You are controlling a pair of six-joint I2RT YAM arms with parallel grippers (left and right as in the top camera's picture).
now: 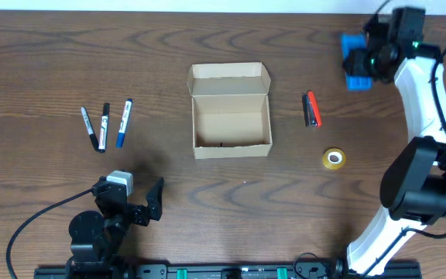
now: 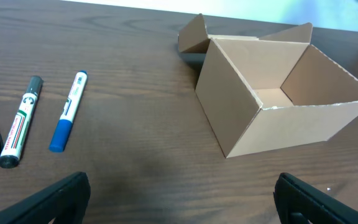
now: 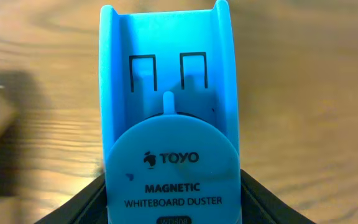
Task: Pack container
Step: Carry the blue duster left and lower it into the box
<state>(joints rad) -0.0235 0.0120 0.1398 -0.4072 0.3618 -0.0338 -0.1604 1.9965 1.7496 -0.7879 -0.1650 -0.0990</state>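
Seen from above, the container [image 1: 231, 112] stood open in the middle of the tabletop [image 1: 269, 209], with its flap lid leaning to the far side. Three markers [image 1: 104, 127] lay at its left. A red and black stapler [image 1: 312, 108] and a yellow tape roll [image 1: 333, 159] lay at its right. The left pincer [image 1: 128, 194] was at the near left, open and holding nothing. The right pincer [image 1: 366, 58], at the far right, gripped a blue duster [image 1: 353, 77].

In the left wrist view, the fingertips [image 2: 64, 196] stood wide apart, with the container beyond them to the right.

In the right wrist view, the duster, marked TOYO, sat between the dark fingers [image 3: 266, 202].
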